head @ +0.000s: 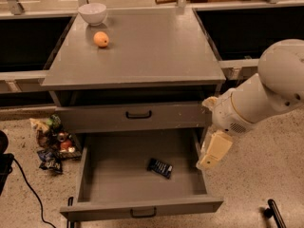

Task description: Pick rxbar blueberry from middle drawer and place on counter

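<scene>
rxbar blueberry: laid flat on the floor of the middle drawer, right of centre and about midway between back and front. No wall is touched.
bar long axis: run mostly along the drawer's width but skewed. The left end is pointed toward the back-left, the right end toward the front-right corner. The dark face with pale lettering is turned up.
middle drawer: pulled fully out below the cabinet. Only the bar is seen on its grey floor. A small black handle is seen on the front panel.
upper drawer front: closed, black handle centred.
counter: grey top. A white bowl is set near the back-left corner. An orange fruit is placed just in front of it, apart from it.
gripper: hung from the white arm at the drawer's right wall, angled down and left, below the level of the upper drawer front. It is placed right of the bar and apart from it.
grip state: fully open. The bar is not held, since it is seen lying clear of the gripper.
floor left of cabinet: crumpled wrappers are piled against the cabinet's lower left side. A black cable is trailed nearby.
</scene>
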